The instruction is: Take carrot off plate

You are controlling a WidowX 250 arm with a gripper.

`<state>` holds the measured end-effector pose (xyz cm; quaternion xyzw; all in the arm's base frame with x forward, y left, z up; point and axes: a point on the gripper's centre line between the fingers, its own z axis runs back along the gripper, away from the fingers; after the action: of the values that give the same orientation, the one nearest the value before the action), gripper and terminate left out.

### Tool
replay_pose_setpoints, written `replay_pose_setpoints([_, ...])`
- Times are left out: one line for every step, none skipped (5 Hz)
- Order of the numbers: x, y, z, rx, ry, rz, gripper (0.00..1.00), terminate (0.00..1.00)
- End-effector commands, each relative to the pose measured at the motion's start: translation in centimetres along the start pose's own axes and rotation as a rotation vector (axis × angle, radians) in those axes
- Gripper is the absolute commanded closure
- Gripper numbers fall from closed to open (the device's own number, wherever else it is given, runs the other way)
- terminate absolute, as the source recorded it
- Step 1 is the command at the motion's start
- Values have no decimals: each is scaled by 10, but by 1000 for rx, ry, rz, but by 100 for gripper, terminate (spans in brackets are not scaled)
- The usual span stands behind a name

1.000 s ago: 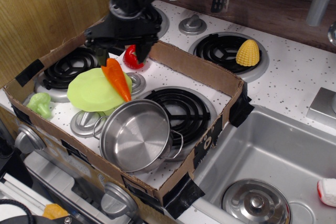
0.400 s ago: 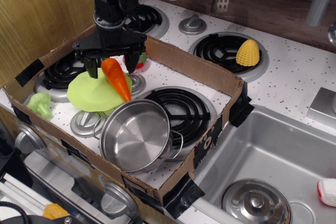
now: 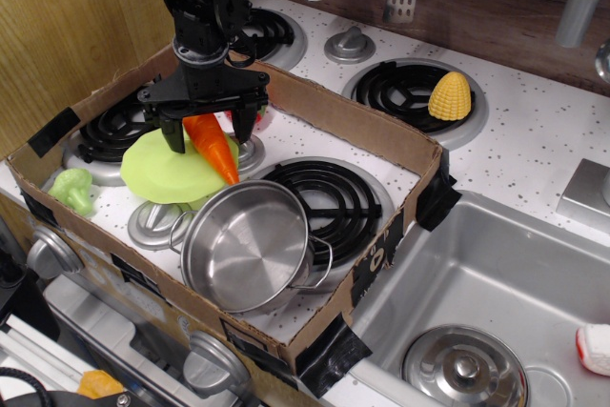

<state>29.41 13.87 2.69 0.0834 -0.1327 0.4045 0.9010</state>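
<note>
The orange carrot (image 3: 219, 152) lies tilted on the right edge of the lime-green plate (image 3: 172, 176), its tip pointing toward the steel pot. My black gripper (image 3: 209, 131) is directly over the carrot's thick end. Its two fingers (image 3: 174, 136) are spread and stand one on each side of that end, not closed on it. The carrot's stem top is hidden behind the gripper.
A steel pot (image 3: 246, 247) sits just in front of the plate, right by the carrot's tip. A green broccoli toy (image 3: 74, 188) lies left of the plate. Cardboard walls (image 3: 355, 119) fence the stove area. A corn cob (image 3: 450, 94) rests on the far burner. The sink (image 3: 505, 283) is at right.
My gripper has moved left and down from behind the carrot until its fingers straddle the thick end. The carrot and plate have barely shifted.
</note>
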Motion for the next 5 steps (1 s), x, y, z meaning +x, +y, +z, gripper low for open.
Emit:
replay_pose_setpoints([10,-2,15,-3,-51,1,100,0])
replay_pose_setpoints([11,-6,20,-27,-57,15,100,0])
replay_pose_setpoints([14,-17,33,-64,-54,61,100,0])
replay_pose_setpoints([17,-35,65,5,-30,142,100,0])
replay_pose_setpoints([13,-48,88,73,2,247,100,0])
